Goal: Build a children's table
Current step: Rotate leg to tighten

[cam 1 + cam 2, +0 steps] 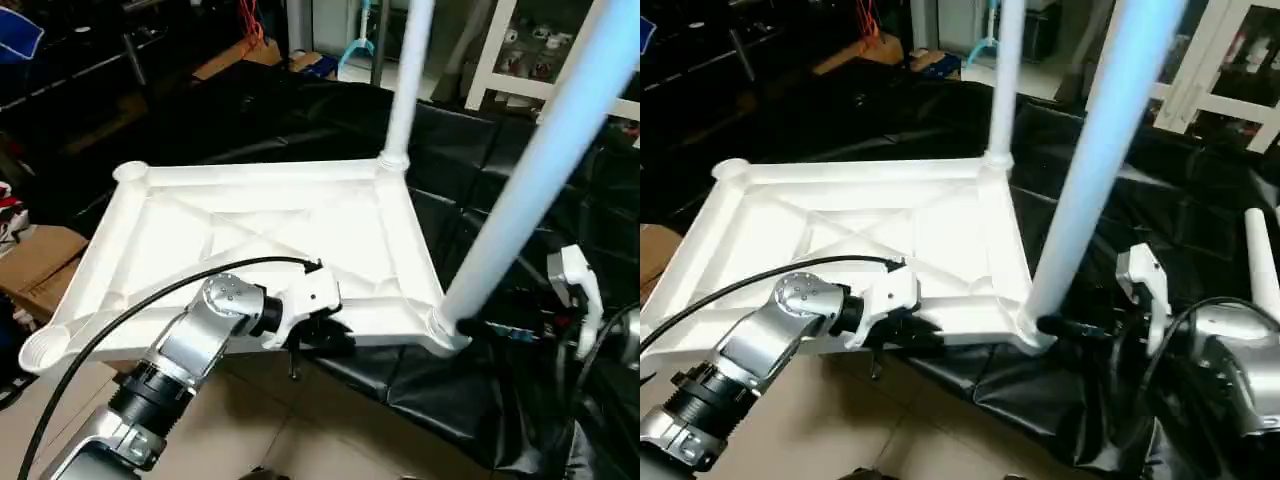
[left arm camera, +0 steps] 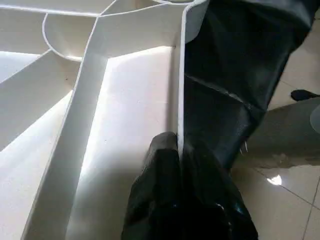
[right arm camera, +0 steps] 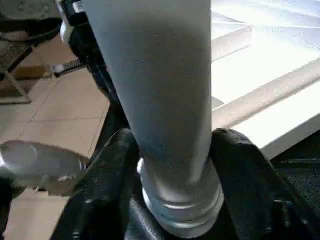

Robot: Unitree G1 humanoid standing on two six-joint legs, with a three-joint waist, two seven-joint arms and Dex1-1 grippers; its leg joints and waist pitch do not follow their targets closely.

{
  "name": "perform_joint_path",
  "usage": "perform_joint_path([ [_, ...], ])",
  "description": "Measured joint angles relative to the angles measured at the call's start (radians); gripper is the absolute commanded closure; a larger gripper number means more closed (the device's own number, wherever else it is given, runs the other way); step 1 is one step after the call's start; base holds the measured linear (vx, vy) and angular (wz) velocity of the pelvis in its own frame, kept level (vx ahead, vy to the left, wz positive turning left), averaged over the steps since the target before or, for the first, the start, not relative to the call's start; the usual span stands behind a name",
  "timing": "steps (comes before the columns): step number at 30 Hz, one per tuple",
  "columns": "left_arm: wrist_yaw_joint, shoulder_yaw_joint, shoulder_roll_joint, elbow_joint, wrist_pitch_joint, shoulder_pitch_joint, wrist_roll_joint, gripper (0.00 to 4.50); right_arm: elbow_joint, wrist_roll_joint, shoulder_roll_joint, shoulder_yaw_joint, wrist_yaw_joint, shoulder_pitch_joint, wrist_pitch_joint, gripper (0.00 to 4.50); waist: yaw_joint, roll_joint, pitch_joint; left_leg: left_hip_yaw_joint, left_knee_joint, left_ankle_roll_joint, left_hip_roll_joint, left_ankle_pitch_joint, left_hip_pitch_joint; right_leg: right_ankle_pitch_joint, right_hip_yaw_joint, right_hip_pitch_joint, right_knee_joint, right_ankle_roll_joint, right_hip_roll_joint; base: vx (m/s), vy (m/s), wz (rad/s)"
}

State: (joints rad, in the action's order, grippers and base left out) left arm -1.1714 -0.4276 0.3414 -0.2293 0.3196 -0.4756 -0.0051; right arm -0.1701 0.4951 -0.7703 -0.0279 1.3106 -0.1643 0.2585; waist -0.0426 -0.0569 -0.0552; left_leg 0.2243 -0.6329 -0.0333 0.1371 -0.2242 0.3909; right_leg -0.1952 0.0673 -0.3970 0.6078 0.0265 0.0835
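White table top (image 1: 250,235) lies ribbed underside up on the black sheet (image 1: 500,400); two white legs (image 1: 540,170) stand upright in its right-hand corner sockets.

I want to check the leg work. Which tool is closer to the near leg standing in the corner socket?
Right. The right tool has its fingers on both sides of the near leg, at its base. The left tool is at the table top near rim, away from that leg.

The white top (image 1: 250,240) lies upside down on a black cover (image 1: 480,150). Two legs (image 1: 405,90) stand in its right corners. The left end effector (image 1: 318,335) pinches its near edge.
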Motion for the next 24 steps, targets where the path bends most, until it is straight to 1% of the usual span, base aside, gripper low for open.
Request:
perform_joint_path([
  [2, -0.003, -0.002, 0.001, -0.001, -0.001, 0.000, 0.000, 4.50, -0.003, -0.001, 0.000, 0.002, 0.007, 0.000, -0.002, 2.39, 0.000, 0.000, 0.000, 0.001, -0.001, 0.000, 0.000, 0.000, 0.000, 0.000, 0.000, 0.000, 0.000, 0.000, 0.001, 0.000, 0.000, 0.00],
  [4, -0.003, -0.003, 0.001, -0.001, -0.002, 0.000, 0.000, 4.50, -0.006, -0.003, 0.001, 0.002, 0.007, -0.001, -0.005, 2.49, 0.001, 0.001, 0.000, 0.002, -0.001, -0.001, 0.000, 0.000, 0.000, 0.000, 0.000, 0.001, 0.001, 0.000, 0.002, 0.000, 0.000, 0.00],
  [6, -0.003, -0.003, 0.001, -0.002, -0.002, 0.000, 0.000, 4.50, -0.010, -0.011, 0.004, 0.002, 0.009, -0.005, -0.012, 2.54, 0.003, 0.001, 0.000, 0.002, -0.001, -0.001, 0.000, 0.000, 0.000, 0.000, 0.000, 0.001, 0.001, 0.000, 0.002, 0.000, 0.000, 0.00],
  [10, 0.007, -0.001, 0.002, -0.007, -0.003, 0.000, 0.000, 4.50, -0.047, -0.035, 0.032, 0.003, 0.000, -0.025, -0.049, 2.55, 0.009, 0.003, 0.001, 0.002, -0.002, -0.001, 0.000, 0.001, -0.002, 0.000, 0.000, 0.001, 0.002, 0.000, 0.002, 0.000, 0.000, 0.00],
  [11, 0.019, 0.001, 0.001, -0.013, -0.003, -0.002, 0.002, 4.50, -0.061, -0.040, 0.054, 0.000, -0.024, -0.027, -0.064, 2.56, 0.010, 0.005, 0.002, 0.002, -0.002, -0.001, 0.000, 0.001, -0.002, 0.000, 0.000, 0.002, 0.003, 0.000, 0.002, 0.000, 0.000, 0.00],
  [13, 0.034, 0.005, -0.001, -0.020, -0.003, -0.004, 0.004, 4.50, -0.074, -0.041, 0.081, -0.006, -0.060, -0.028, -0.078, 2.57, 0.014, 0.006, 0.002, 0.002, -0.002, -0.001, 0.000, 0.001, -0.004, 0.000, 0.000, 0.003, 0.003, 0.000, 0.002, 0.000, 0.000, 0.00],
  [15, 0.076, 0.015, -0.023, -0.037, 0.006, -0.011, 0.017, 4.50, -0.086, -0.047, 0.126, -0.020, -0.138, -0.029, -0.086, 2.57, 0.018, 0.007, 0.002, 0.002, -0.002, 0.001, 0.000, 0.000, -0.007, 0.000, 0.000, 0.005, 0.003, 0.000, 0.002, 0.000, 0.000, 0.00],
  [18, 0.167, 0.027, -0.081, -0.082, 0.043, -0.041, 0.040, 4.50, -0.120, -0.074, 0.213, -0.049, -0.309, -0.047, -0.096, 2.57, 0.028, 0.007, 0.003, 0.002, -0.003, 0.004, 0.000, -0.002, -0.008, 0.000, 0.000, 0.007, 0.002, 0.000, 0.002, 0.000, 0.000, 0.00],
  [19, 0.215, 0.036, -0.109, -0.104, 0.070, -0.056, 0.048, 4.50, -0.137, -0.089, 0.270, -0.062, -0.397, -0.065, -0.098, 2.57, 0.035, 0.010, 0.004, 0.002, -0.003, 0.005, 0.000, -0.001, -0.009, 0.000, 0.000, 0.008, 0.002, 0.000, 0.002, 0.000, 0.000, 0.00],
  [22, 0.333, 0.063, -0.190, -0.151, 0.154, -0.095, 0.056, 4.50, -0.185, -0.125, 0.384, -0.082, -0.620, -0.115, -0.111, 2.59, 0.048, 0.010, 0.005, 0.002, -0.004, 0.005, 0.000, -0.001, -0.009, 0.000, 0.000, 0.008, 0.002, 0.000, 0.003, 0.000, 0.000, 0.00],
  [24, 0.431, 0.102, -0.260, -0.195, 0.219, -0.127, 0.059, 4.50, -0.257, -0.166, 0.484, -0.090, -0.801, -0.192, -0.132, 2.59, 0.064, 0.010, 0.005, 0.002, -0.004, 0.005, 0.000, -0.001, -0.009, 0.001, 0.000, 0.008, 0.001, 0.001, 0.003, 0.000, 0.000, 0.00],
])
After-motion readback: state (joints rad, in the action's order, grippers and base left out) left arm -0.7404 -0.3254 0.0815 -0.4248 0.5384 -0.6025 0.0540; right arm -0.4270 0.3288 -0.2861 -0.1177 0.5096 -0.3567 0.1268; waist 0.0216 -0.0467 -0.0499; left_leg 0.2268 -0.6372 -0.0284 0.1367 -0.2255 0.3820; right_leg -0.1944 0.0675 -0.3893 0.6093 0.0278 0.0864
